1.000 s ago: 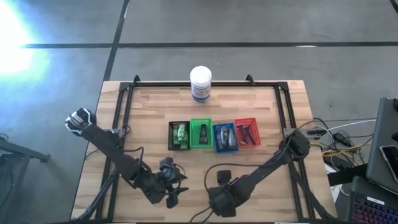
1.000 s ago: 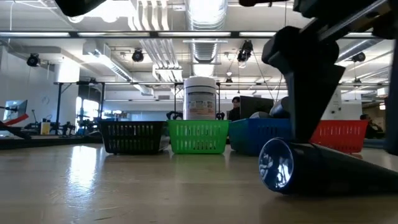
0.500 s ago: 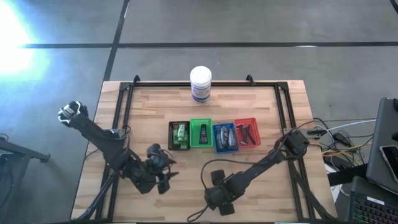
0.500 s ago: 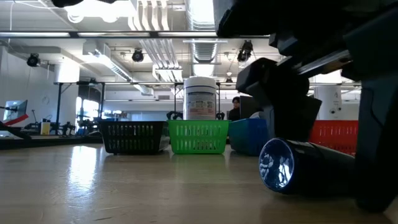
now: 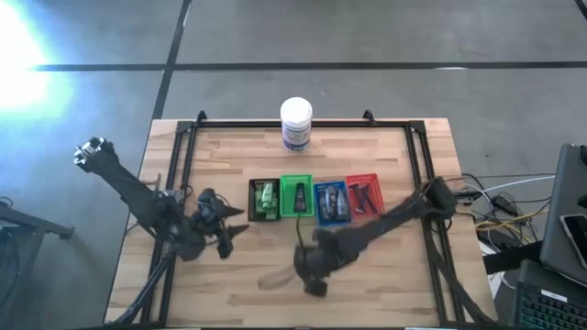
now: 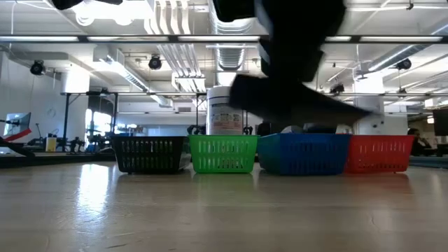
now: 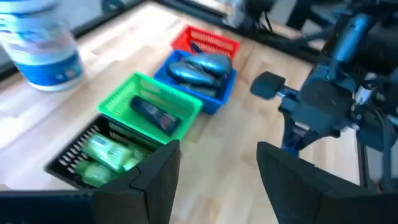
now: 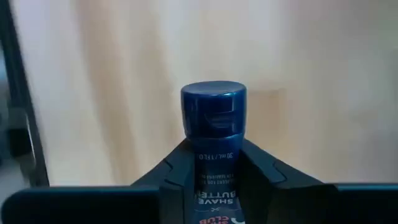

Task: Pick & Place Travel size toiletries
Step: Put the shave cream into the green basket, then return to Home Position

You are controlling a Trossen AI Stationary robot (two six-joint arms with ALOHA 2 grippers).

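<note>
My right gripper (image 5: pixel 308 269) hangs over the table's near middle, shut on a dark navy tube (image 8: pixel 213 118) with a round cap. In the low view it is a dark blurred mass (image 6: pixel 294 84) above the trays. A row of trays stands mid-table: black (image 5: pixel 264 199) with green packets, green (image 5: pixel 295 197) with a navy tube, blue (image 5: pixel 331 203) with grey bottles, red (image 5: pixel 363 195) with black sticks. My left gripper (image 5: pixel 227 235) hovers open, left of the black tray, with nothing between its fingers (image 7: pixel 155 180). My right gripper pinches the navy tube's body just below the cap (image 8: pixel 213 158) between its two fingers (image 8: pixel 177 171). The tube lies along the fingers, and its cap end (image 8: pixel 213 106) sticks out past the fingertips. It is lifted clear of the table.
A large white jar with a blue label (image 5: pixel 296 123) stands at the far edge behind the trays. A black frame rail (image 5: pixel 183 156) runs around the tabletop. Bare wood lies near the trays' front (image 5: pixel 367 275).
My right gripper has shut on the navy tube that lay at the near edge, lifted it off the table and moved toward the trays. My left gripper has gone toward the far left, away from the near edge, and has stayed open.
</note>
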